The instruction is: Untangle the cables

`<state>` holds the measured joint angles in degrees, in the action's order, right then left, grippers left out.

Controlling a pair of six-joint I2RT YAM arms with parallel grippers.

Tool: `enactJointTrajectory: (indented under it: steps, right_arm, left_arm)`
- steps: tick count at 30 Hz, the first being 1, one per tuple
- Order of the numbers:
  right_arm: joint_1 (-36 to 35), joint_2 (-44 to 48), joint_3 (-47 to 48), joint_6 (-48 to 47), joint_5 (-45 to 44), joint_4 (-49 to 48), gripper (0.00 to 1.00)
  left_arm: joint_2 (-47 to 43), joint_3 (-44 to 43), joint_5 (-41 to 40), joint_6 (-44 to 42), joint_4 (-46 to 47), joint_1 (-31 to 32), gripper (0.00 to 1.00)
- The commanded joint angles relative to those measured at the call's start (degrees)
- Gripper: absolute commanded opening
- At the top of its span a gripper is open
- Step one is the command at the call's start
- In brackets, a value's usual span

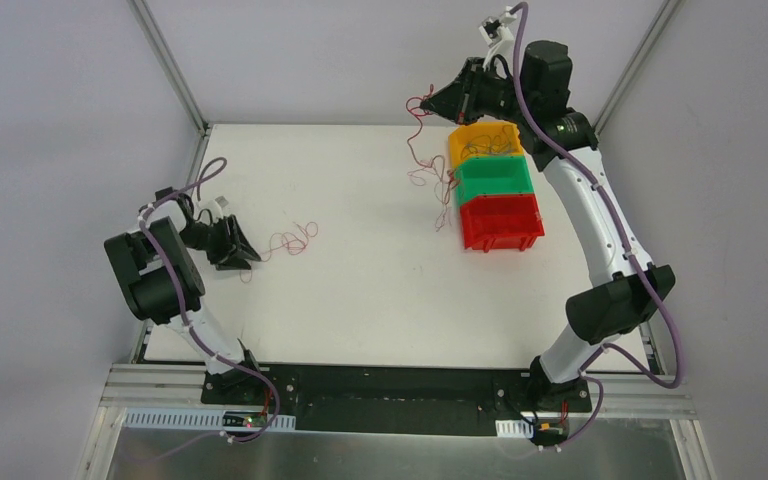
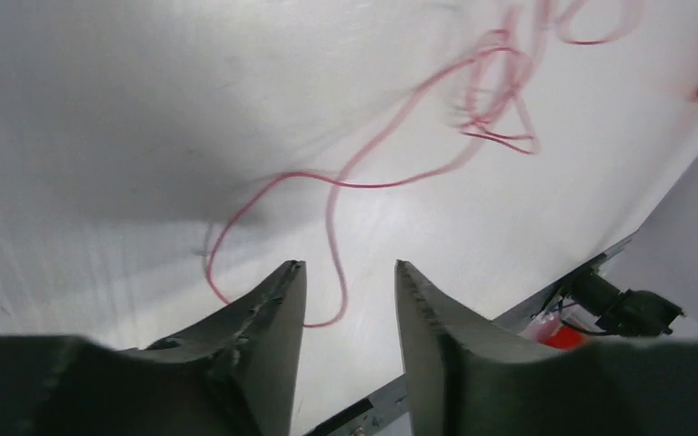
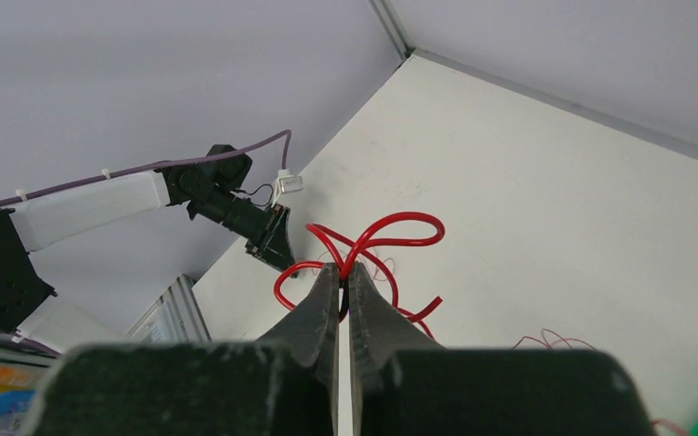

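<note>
Gripped tight in the right hand (image 3: 344, 271): one red cable (image 3: 391, 238), held high just left of the yellow bin (image 1: 483, 140), tangled strands (image 1: 422, 165) trailing toward the worktop (image 1: 360, 290). Far left of the bin, beside a loose red cable (image 2: 363, 184): left hand (image 2: 347, 265), spread apart. Best raised slowly, shaken lightly, freeing snags without tightening knots.
</note>
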<state>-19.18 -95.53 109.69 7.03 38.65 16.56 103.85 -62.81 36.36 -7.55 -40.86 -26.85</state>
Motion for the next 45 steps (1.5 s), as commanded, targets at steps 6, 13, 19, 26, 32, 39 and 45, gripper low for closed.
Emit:
enactJointTrajectory:
  steps: [6, 13, 19, 26, 32, 39, 45]
  right_arm:
    - [-3.83, 4.19, -3.01, 3.17, 9.75, -1.43, 0.00]
    - [-8.11, 6.52, -15.72, -3.10, 8.89, 4.55, 0.00]
    - [-9.04, 9.35, -35.08, -23.98, 3.21, 16.16, 0.00]
    - [-8.74, 9.67, -41.17, -26.90, 0.23, 17.23, 0.00]
    - [-8.42, 9.00, -43.52, -29.27, -0.90, 22.02, 0.24]
    - [-8.07, 9.06, -39.07, -25.31, -2.33, 17.09, 0.68]
    - [-7.97, 2.69, -33.94, -19.08, -4.43, 12.61, 0.67]
  left_arm:
    - [-22.86, -7.47, 23.73, -7.44, -1.76, 0.56, 0.74]
    - [-28.25, -5.97, 26.20, -10.63, -1.77, 5.76, 0.79]
    - [-31.35, 2.14, 19.43, -16.58, -2.87, 14.66, 0.73]
    - [-24.23, 4.07, 13.61, -13.86, 0.45, 26.49, 0.73]
    - [-14.56, -0.29, 8.71, -1.16, 8.59, 30.50, 0.72]
    - [-5.13, -4.50, 8.89, 7.18, 13.31, 35.32, 0.72]
    - [0.52, -5.74, 10.03, 16.94, 23.74, 41.01, 0.69]
